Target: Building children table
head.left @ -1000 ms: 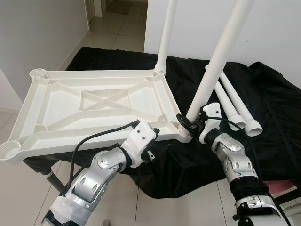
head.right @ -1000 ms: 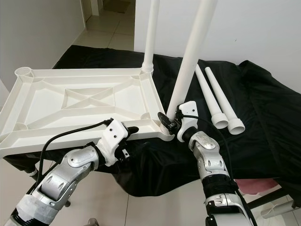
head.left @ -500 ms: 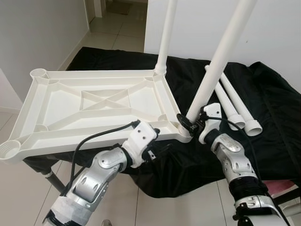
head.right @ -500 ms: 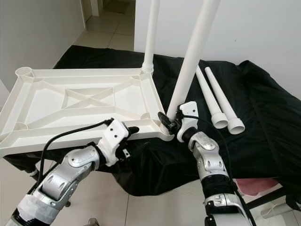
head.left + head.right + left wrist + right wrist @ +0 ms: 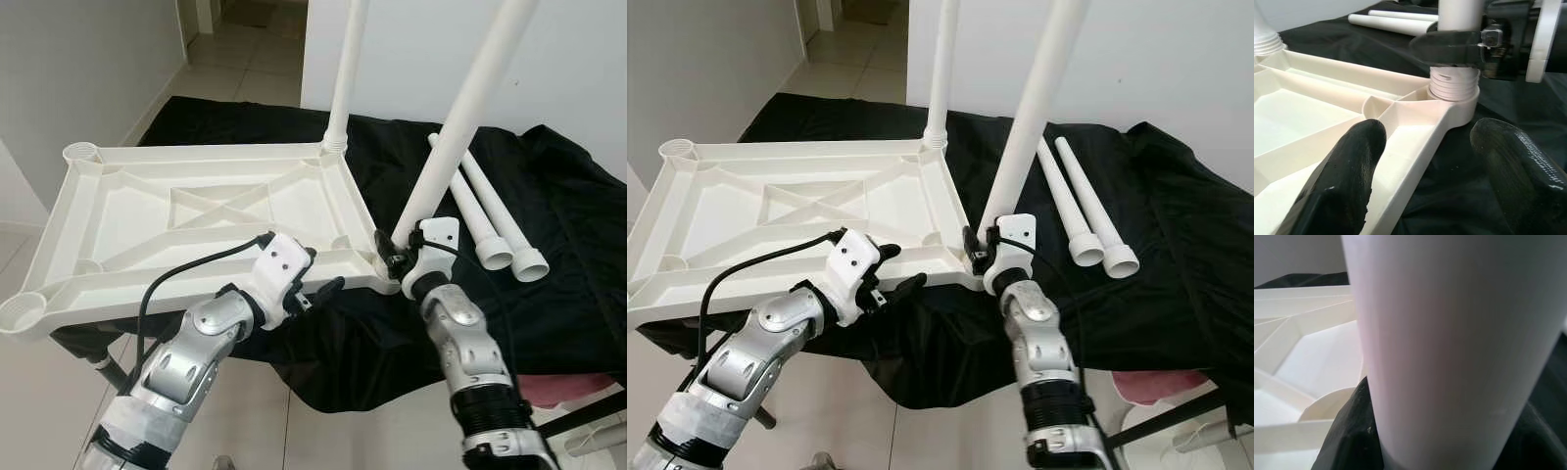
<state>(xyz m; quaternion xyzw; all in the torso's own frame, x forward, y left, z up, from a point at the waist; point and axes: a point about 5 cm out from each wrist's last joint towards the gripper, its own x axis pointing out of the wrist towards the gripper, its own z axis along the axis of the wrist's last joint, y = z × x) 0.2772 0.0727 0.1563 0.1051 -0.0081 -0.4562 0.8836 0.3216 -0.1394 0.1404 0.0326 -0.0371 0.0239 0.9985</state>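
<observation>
A: Nearest the camera, where does the left hand [image 5: 315,290] stand?

B: Its two black fingers [image 5: 1347,176] are spread apart and straddle the near rim of the upturned white tabletop [image 5: 196,220] without pinching it; one finger sits over the rim's inner side, the other hangs off the outer edge above the black cloth [image 5: 549,245]. It grips nothing.

A: And the right hand [image 5: 392,257]?

B: Just beyond the left hand's fingertips, at the tabletop's near corner. It is clenched around the base of the near leg [image 5: 456,122], right above the ribbed collar [image 5: 1453,84] where the leg meets the corner socket [image 5: 1457,104] (the left wrist view shows a few ribs still above the socket's lip, so the leg may not be fully seated).

A: Which way does that leg run from the right hand?

B: Its long axis rises up and away from the hand, leaning off vertical, out of the top of the picture. Any seating or twisting would have to act down along that axis into the socket directly below the fingers. The right hand is the one on it; the left is near enough to steady the rim.

A: Farther off?

B: A second leg [image 5: 345,69] stands in the far corner past the right hand, and two loose legs [image 5: 490,211] lie side by side on the cloth-covered counter, beyond and outboard of it.
</observation>
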